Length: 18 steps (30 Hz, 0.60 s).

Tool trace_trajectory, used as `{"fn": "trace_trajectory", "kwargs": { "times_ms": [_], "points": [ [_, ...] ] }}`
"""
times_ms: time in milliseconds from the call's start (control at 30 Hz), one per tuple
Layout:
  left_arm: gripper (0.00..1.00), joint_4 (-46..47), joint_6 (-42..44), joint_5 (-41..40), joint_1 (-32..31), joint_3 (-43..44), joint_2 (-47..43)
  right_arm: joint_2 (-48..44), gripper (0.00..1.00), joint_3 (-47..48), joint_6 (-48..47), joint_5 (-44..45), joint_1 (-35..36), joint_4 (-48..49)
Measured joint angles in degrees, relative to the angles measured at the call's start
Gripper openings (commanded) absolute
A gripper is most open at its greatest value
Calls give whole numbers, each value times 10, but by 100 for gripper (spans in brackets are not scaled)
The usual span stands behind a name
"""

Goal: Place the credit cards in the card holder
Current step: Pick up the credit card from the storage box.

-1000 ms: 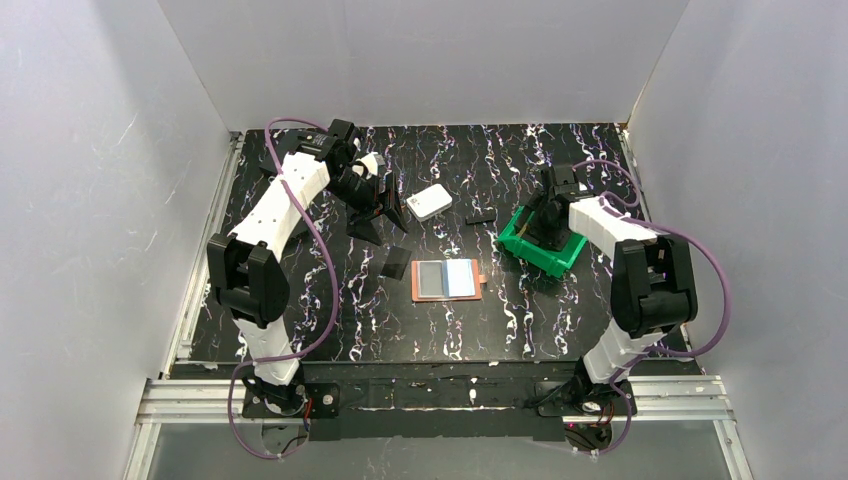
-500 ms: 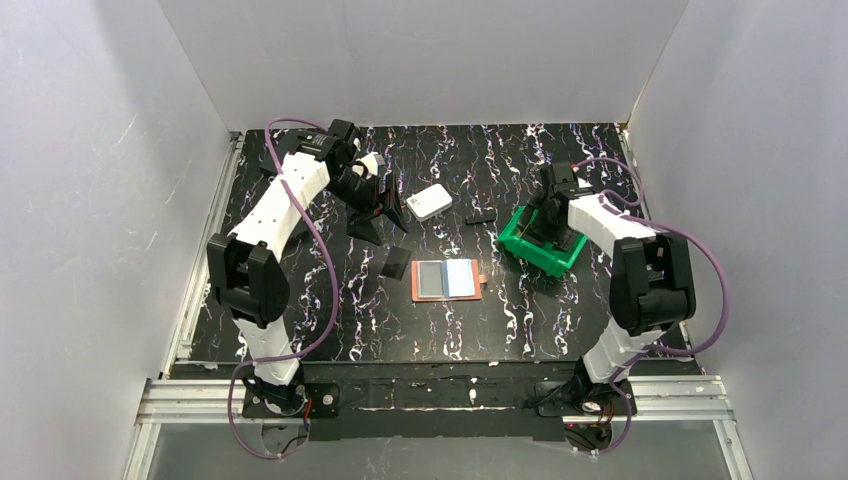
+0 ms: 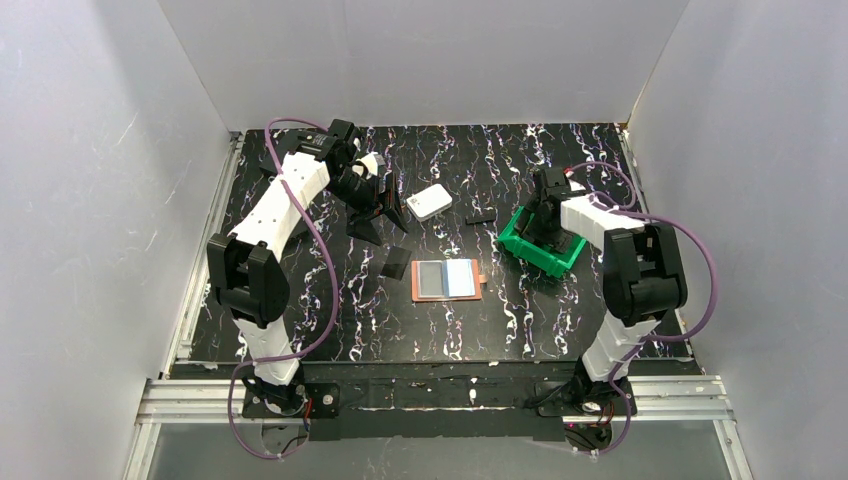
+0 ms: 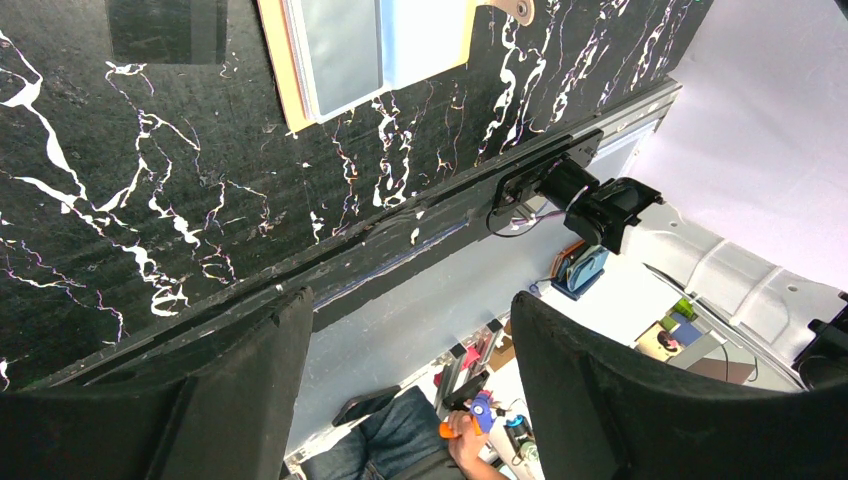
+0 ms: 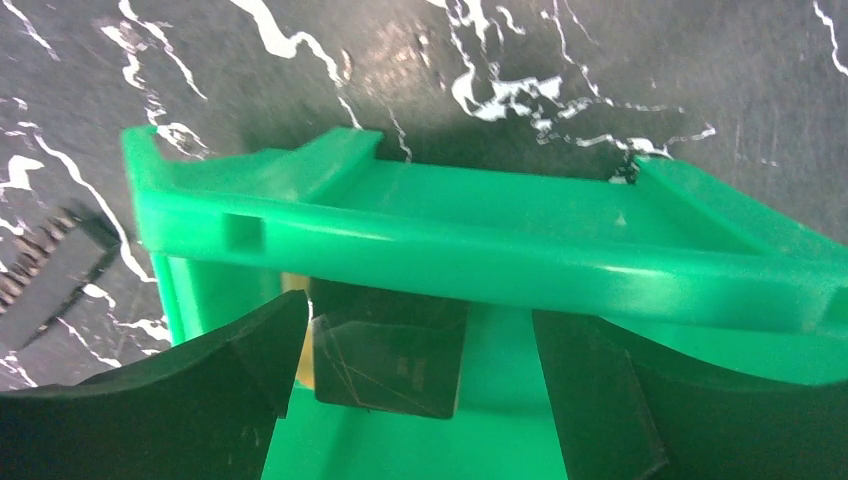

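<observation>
The card holder (image 3: 447,280) lies open on the table with a grey left panel and a light-blue right panel; it also shows at the top of the left wrist view (image 4: 380,45). A black card (image 3: 396,263) lies just left of it, also seen in the left wrist view (image 4: 165,28). My right gripper (image 3: 544,230) is open, reaching down into the green bin (image 3: 520,245). In the right wrist view its fingers (image 5: 415,400) stand either side of a black card (image 5: 390,360) leaning in the bin (image 5: 480,235), not touching it. My left gripper (image 3: 382,217) is open and empty above the table, just behind and left of the holder.
A white rounded box (image 3: 431,203) lies at the back middle. A small black flat piece (image 3: 481,216) lies between it and the bin, also at the left of the right wrist view (image 5: 50,280). Something yellowish (image 5: 298,340) shows behind the card in the bin.
My right arm has shifted a little back and left over the green bin. The left arm, the card holder and the loose card have not moved.
</observation>
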Motion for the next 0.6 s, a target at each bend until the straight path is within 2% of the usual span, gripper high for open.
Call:
{"fn": "trace_trajectory", "kwargs": {
  "times_ms": [167, 333, 600],
  "points": [
    [71, 0, 0, 0, 0, 0, 0, 10, 88, 5, -1, 20, 7, 11],
    [72, 0, 0, 0, 0, 0, 0, 20, 65, 15, -3, 34, 11, 11],
    [71, 1, 0, 2, 3, 0, 0, 17, 47, 11, -3, 36, 11, 16]
  ]
}}
